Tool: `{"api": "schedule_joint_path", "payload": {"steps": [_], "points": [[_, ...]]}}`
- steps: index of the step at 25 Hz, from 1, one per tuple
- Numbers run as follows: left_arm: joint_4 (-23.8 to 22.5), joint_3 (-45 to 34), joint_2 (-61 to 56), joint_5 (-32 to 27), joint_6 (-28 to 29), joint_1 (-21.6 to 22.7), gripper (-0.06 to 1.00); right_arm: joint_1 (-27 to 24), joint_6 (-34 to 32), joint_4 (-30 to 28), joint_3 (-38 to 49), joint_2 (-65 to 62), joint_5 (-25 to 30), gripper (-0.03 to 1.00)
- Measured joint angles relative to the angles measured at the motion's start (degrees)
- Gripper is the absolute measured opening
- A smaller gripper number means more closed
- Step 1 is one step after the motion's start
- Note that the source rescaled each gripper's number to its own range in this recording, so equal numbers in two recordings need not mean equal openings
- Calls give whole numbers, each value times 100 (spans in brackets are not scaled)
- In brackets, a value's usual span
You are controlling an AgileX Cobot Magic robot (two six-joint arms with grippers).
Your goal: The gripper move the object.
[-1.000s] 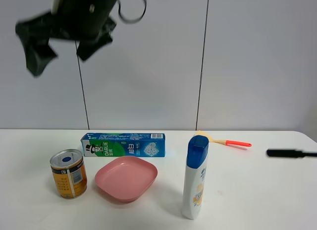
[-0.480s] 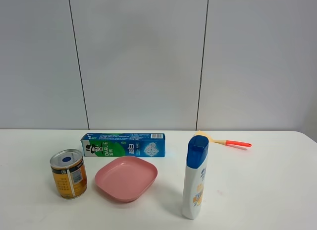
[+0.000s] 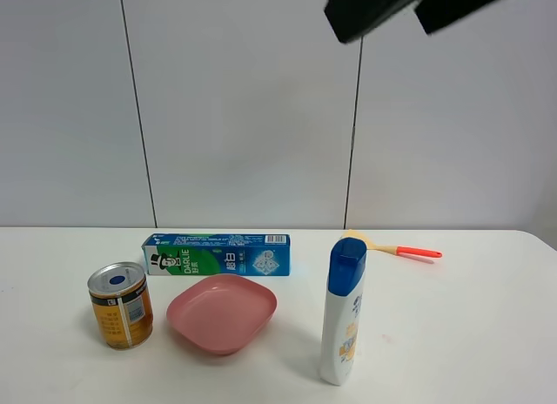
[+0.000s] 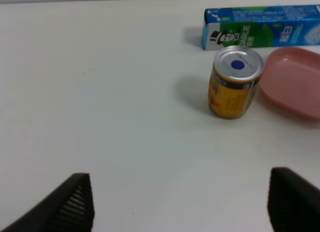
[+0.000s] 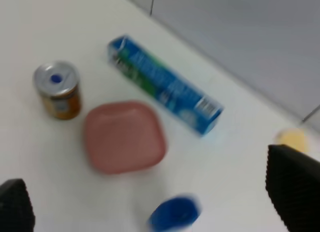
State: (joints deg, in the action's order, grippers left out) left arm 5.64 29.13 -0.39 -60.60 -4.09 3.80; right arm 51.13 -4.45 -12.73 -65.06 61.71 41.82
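Observation:
The object, a small yellow-orange tin can (image 3: pixel 120 305) with a silver top and a blue spot, stands upright at the front left of the white table. It also shows in the left wrist view (image 4: pixel 235 82) and, blurred, in the right wrist view (image 5: pixel 57 89). The right gripper (image 3: pixel 409 8) is a black claw high at the top right, far above the table, and is open and empty (image 5: pixel 155 204). The left gripper (image 4: pixel 182 207) is open and empty, well short of the can, and is out of the exterior view.
A blue-green toothpaste box (image 3: pixel 217 253) lies behind the can. A pink plate (image 3: pixel 222 313) sits right of the can. A tall white bottle with a blue cap (image 3: pixel 344 313) stands at the front middle. A spoon with an orange handle (image 3: pixel 396 247) lies at the back right.
A black gripper at the top left one second ago left the exterior view. Half a second ago no arm showed. Now a black gripper shows at the top right. The table's objects have not moved.

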Motion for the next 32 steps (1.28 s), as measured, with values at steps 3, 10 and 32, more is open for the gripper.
{"api": "schedule_joint_path", "payload": {"steps": [3, 10, 32], "points": [[0, 0, 0, 0, 0, 0, 100, -222, -1012, 189, 831, -660, -261, 88], [0, 0, 0, 0, 0, 0, 100, -1341, -727, 656, 1895, -1671, -315, 88], [0, 0, 0, 0, 0, 0, 100, -4356, 100, 775, 2695, -4363, 2104, 88]]}}
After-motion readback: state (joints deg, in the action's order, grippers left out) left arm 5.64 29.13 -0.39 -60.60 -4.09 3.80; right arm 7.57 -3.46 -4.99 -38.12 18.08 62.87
